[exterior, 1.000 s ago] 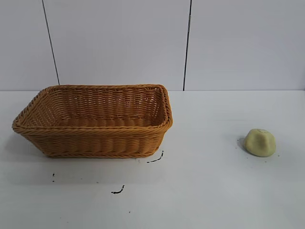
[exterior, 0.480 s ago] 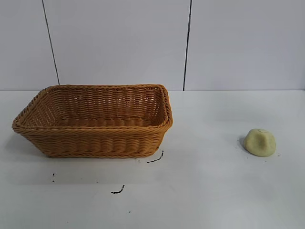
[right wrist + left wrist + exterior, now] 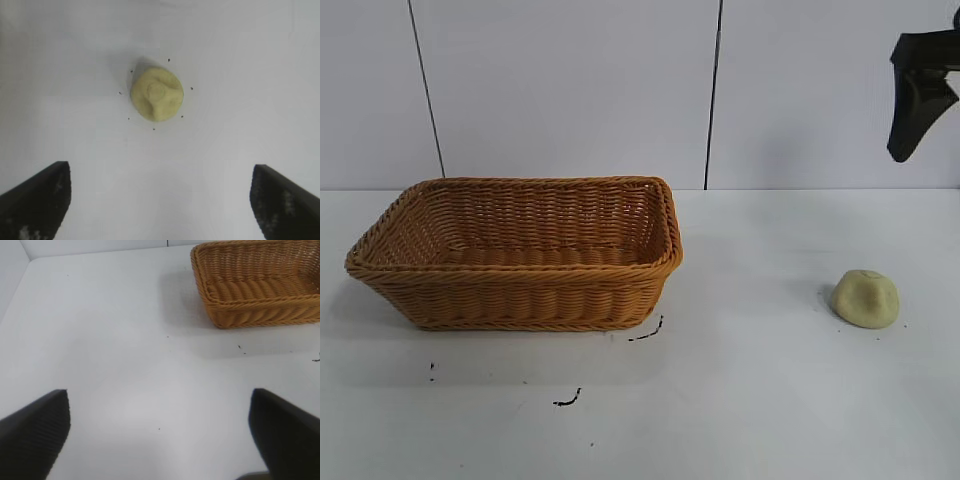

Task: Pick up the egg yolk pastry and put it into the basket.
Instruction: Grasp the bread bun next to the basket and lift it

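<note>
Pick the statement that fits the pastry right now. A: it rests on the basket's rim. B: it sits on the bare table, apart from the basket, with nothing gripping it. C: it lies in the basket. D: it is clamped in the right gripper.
B: the egg yolk pastry sits alone on the table, well clear of the basket, with the right gripper open above it.

Right tool [image 3: 920,95] — cut by the exterior view's edge — basket's [image 3: 260,295] far end in view
</note>
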`<action>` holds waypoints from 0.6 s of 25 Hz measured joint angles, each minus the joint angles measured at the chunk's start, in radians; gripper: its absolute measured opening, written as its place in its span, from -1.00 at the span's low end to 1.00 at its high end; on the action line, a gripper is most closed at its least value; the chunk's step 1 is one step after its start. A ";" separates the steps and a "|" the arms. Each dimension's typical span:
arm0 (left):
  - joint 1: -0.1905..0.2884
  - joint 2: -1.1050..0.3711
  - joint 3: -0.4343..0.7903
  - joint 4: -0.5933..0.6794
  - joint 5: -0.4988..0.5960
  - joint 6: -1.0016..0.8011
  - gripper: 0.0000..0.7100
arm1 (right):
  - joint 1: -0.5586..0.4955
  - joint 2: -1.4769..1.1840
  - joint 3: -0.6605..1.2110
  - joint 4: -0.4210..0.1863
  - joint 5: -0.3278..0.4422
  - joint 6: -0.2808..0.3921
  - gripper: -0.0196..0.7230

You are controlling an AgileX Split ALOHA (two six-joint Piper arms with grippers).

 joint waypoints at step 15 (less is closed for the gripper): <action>0.000 0.000 0.000 0.000 0.000 0.000 0.96 | 0.000 0.346 -0.098 0.024 -0.055 -0.022 0.93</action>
